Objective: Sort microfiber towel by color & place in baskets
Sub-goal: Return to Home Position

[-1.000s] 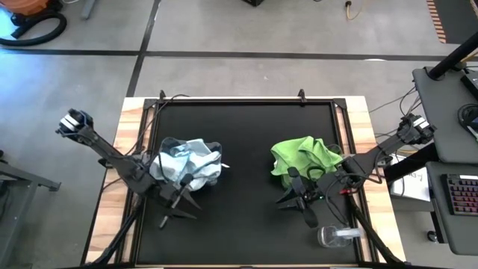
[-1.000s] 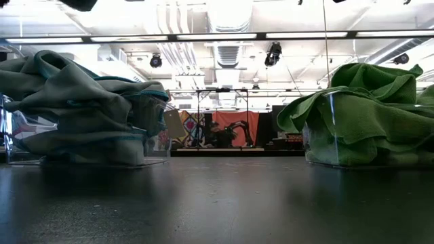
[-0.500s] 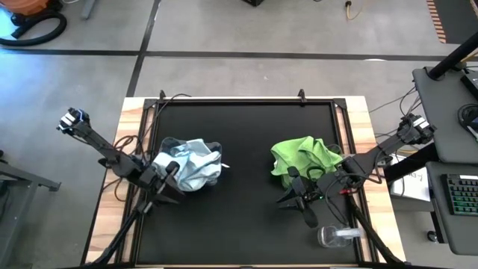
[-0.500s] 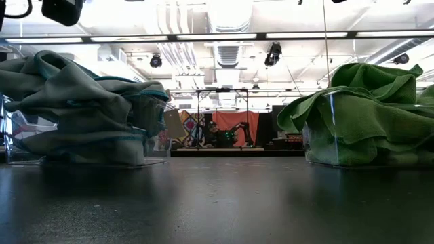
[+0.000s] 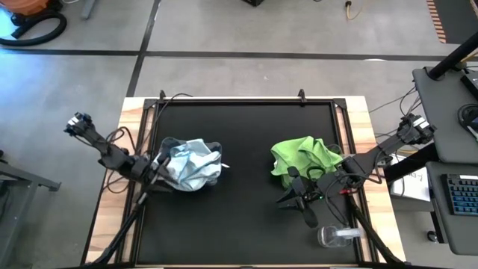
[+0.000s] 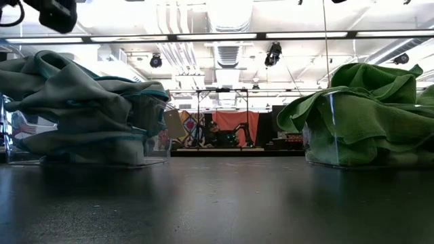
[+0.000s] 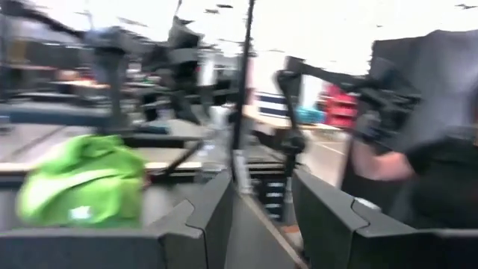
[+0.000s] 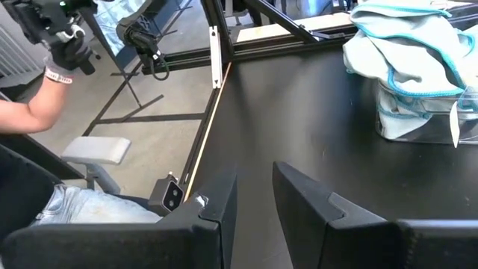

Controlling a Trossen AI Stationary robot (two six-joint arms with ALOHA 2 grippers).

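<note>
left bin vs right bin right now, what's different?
Contents: the left basket holds pale blue towels; the right basket holds lime green towels.
Place: the left basket sits on the left half of the mat, the right basket on its right half, nearer the small round container.
Shared: both are clear plastic, with towels heaped above the rim.

Robotics lab: concrete floor (image 5: 246,37), ceiling ducts (image 6: 229,51)
</note>
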